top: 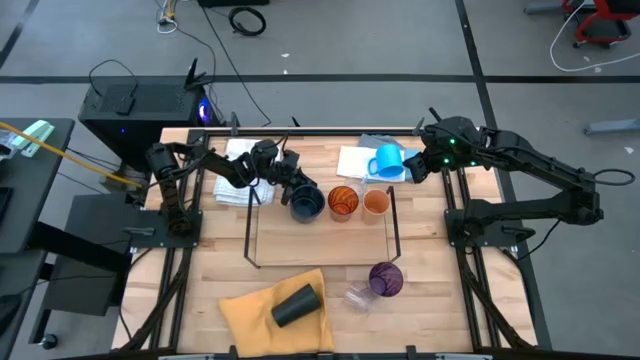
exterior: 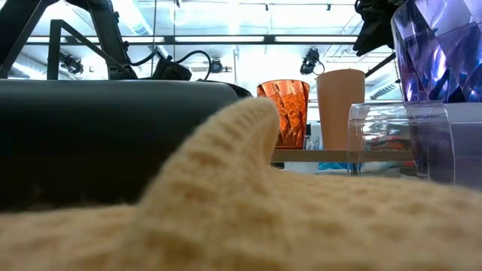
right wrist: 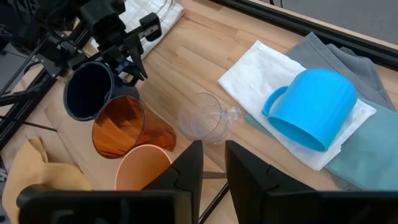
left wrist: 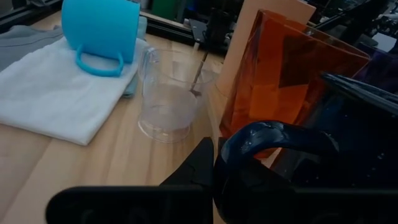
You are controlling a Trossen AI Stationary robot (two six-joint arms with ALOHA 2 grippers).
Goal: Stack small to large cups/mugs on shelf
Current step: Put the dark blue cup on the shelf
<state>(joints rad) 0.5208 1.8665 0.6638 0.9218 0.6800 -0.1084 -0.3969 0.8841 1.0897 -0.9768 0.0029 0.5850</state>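
On the shelf (top: 320, 245) a dark navy mug (top: 305, 204), a faceted orange cup (top: 343, 200) and a plain orange cup (top: 376, 203) stand in a row along its far edge. My left gripper (top: 289, 186) is shut at the navy mug's handle. My right gripper (right wrist: 211, 165) hovers open above the table's far right, over a bright blue mug (right wrist: 314, 106) that lies on its side on a white cloth. A clear glass (right wrist: 202, 118) stands beside that cloth. A purple cup (top: 386, 278) and another clear glass (top: 358, 296) are on the table near the shelf's front. My left gripper has the navy mug's handle (left wrist: 273, 134) between its two fingers, coming almost level from the table's left, far side. The mug is upright beside the faceted orange cup. Whether its base rests on the shelf, I cannot tell.
A black cup (top: 295, 305) lies on its side on a yellow cloth (top: 255, 315) at the table's near edge. Folded white and grey cloths (top: 360, 160) lie at the back right, and a white cloth (top: 235, 170) lies at the back left under my left arm.
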